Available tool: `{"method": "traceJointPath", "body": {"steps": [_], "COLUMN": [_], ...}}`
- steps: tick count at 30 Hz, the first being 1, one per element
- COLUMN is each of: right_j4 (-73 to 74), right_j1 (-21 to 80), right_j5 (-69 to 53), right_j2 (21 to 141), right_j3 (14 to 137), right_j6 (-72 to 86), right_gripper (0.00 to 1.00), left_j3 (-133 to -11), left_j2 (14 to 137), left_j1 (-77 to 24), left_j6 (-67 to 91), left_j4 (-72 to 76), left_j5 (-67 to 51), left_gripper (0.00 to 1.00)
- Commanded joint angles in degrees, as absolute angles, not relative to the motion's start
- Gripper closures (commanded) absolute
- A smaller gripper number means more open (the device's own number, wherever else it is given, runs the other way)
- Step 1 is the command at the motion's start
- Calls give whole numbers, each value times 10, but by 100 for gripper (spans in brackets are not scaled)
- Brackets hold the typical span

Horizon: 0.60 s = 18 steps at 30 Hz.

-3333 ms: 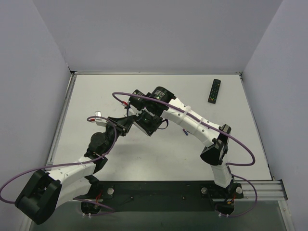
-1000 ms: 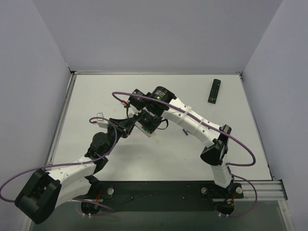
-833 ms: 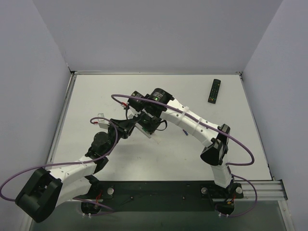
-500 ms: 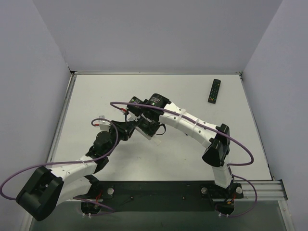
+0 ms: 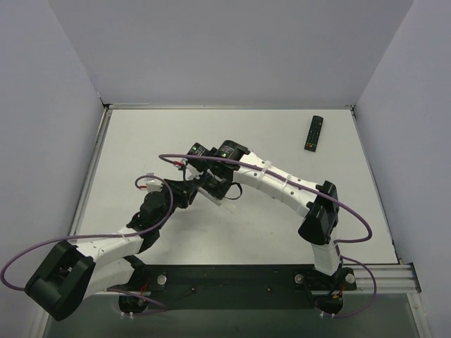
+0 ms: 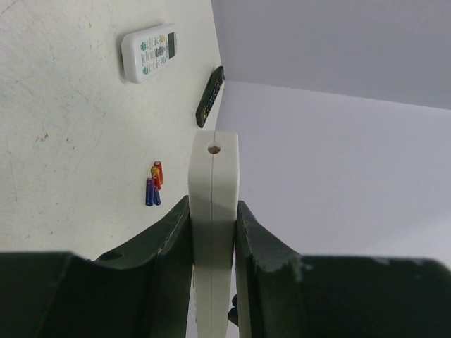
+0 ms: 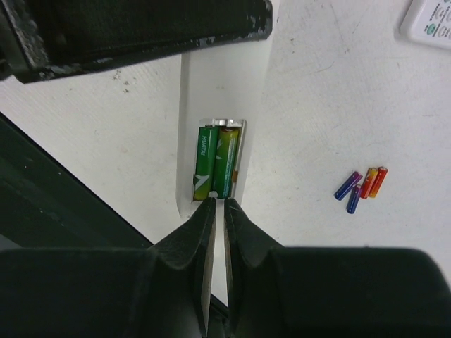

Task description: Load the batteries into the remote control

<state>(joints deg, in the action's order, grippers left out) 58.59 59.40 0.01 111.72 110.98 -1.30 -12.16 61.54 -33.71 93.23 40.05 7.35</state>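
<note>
My left gripper (image 6: 213,204) is shut on the slim white remote control (image 6: 213,169) and holds it edge-on above the table. In the right wrist view the remote's open compartment holds two green batteries (image 7: 217,163) lying side by side. My right gripper (image 7: 218,203) is shut with nothing between its fingers, its tips at the near end of the green batteries. In the top view both grippers meet left of the table's middle, the left one (image 5: 184,191) and the right one (image 5: 211,184), with a white edge of the remote (image 5: 224,203) showing below them.
A black remote (image 5: 313,133) lies at the back right. A wider white remote with a display (image 6: 149,52) lies on the table. A small heap of red and blue cells (image 7: 363,186) lies to the right of the held remote.
Both grippers have come down a little together, the remote staying in the left gripper. The right gripper has stayed on the remote.
</note>
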Motion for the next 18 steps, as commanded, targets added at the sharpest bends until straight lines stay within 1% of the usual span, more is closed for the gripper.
{"method": "traceJointPath", "body": {"steps": [1,14,18], "right_j4": [556,551,546], "right_j1": [599,590,584], "right_j5": [-25,-57,-57], "right_j2": [1112,1121,1113], "right_j3": [1107,1081,1081], "right_j6": [-35,-40,-37], "right_gripper": [93,93,93], "left_j3": [-176,-171,-168], "left_j2": [609,612,613], "left_j1": [-346,-348,-348], "left_j6": [998,1014,985], "left_j4": [508,511,512], "left_j5": [47,54,60], "left_gripper": [100,100,100]}}
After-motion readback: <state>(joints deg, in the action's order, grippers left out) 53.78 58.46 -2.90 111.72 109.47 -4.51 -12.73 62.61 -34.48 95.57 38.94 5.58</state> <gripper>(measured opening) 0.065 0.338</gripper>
